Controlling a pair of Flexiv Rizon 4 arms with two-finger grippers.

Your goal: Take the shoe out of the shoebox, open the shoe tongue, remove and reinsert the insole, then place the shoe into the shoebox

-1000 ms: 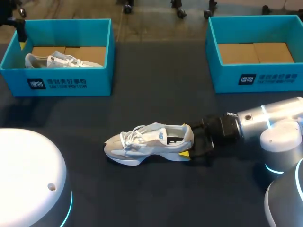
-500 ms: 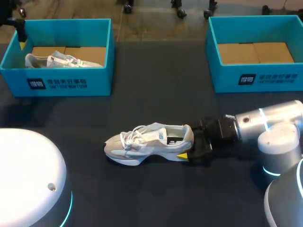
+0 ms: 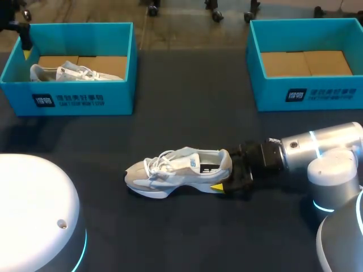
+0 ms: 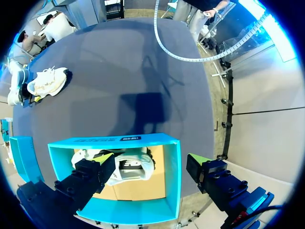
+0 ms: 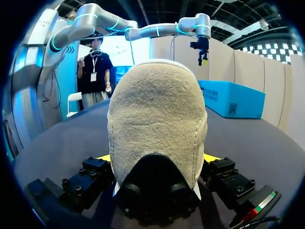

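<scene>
right hand [image 3: 226,175] low near table, fingers clamping shoe [image 3: 176,170] heel; left hand [image 4: 150,158] raised, fingers spread wide

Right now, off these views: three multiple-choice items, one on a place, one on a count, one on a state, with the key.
1. Where is the shoe at the right gripper?
A. On the table
B. Inside a box
C. Lifted clear of everything

2. How many shoes show in all?
A. One
B. Two
C. Three

3. The fingers of the left gripper are:
A. Shut on a shoe
B. Shut on a box wall
C. Open

Key:
1 A: the shoe stands upright on the table, heel between the right gripper's fingers.
2 B: besides that one, a second shoe lies in the left box.
3 C: the left wrist view shows the fingers wide apart above the left box, touching nothing.
</scene>
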